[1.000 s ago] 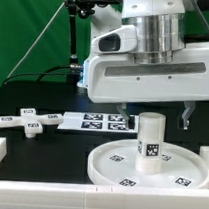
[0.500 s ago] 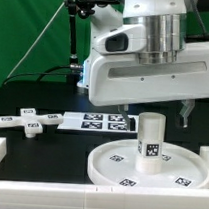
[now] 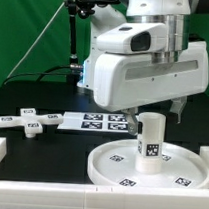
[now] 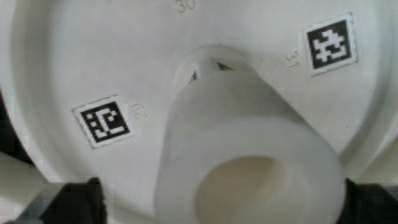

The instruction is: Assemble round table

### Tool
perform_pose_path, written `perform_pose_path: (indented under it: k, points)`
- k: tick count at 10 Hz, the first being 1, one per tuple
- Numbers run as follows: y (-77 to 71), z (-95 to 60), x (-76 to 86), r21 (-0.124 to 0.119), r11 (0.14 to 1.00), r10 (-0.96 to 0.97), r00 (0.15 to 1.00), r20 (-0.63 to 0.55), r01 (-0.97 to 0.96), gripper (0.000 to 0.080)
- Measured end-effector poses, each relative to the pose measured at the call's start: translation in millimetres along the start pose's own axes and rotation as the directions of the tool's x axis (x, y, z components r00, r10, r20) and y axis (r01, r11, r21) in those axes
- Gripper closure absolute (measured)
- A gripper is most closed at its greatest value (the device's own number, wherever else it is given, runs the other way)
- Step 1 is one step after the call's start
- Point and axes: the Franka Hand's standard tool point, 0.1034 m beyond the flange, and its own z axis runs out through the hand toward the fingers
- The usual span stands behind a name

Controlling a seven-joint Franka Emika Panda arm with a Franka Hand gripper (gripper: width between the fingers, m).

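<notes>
Three white table parts show in the exterior view. The rimmed round disc [image 3: 114, 165] lies flat at the near side. The thick short cylinder [image 3: 148, 138] stands upright on it, a little toward twelve o'clock of the disc's middle. The small cross-shaped piece [image 3: 31, 124] lies loose on the dark table, well apart at about ten o'clock from the disc. The marker board [image 3: 97, 119] sits at about eleven o'clock.

The gripper [image 3: 155, 111] hangs right above the cylinder's top, spread wide and holding nothing. Part of it is hidden by the arm's bulky white housing, and though both fingers show below it, I cannot tell whether a finger touches the cylinder.

The main risk, as I judge it, is an off-centre close: one finger meeting the wall first could tip the cylinder or drag it across the disc. A descent slightly out of line could also land a fingertip on the top face and press it askew.

No brand or words can be read here, only small numbers on the disc and square black-and-white tags on the cylinder, the disc and the board.

In the wrist view the cylinder [image 4: 240, 150] is seen end-on, with a shallow round recess in its top. A dark fingertip [image 4: 68, 200] flanks it at each side. Two tags [image 4: 107, 120] sit on the disc [image 4: 107, 50] beside it. The faint small marks on the disc are numbers.
</notes>
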Motion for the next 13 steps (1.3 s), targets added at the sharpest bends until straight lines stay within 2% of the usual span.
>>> perform_pose_path:
  k: [5, 10, 11, 12, 13]
  points:
    - [1.0, 1.9, -4.2, -0.011, 0.959, -0.284, 0.959, 0.027, 0.284, 0.0151]
    - [-3.3, 4.7, -6.2, -0.006, 0.954, -0.298, 0.954, 0.033, 0.299, 0.0151]
    - [-3.2, 4.7, -6.3, -0.006, 0.954, -0.298, 0.954, 0.033, 0.298, 0.028]
    - [-2.3, 4.6, -6.8, -0.007, 0.957, -0.289, 0.957, 0.033, 0.289, 0.028]
    - [-2.2, 4.6, -6.8, -0.007, 0.962, -0.272, 0.962, 0.033, 0.273, 0.0396]
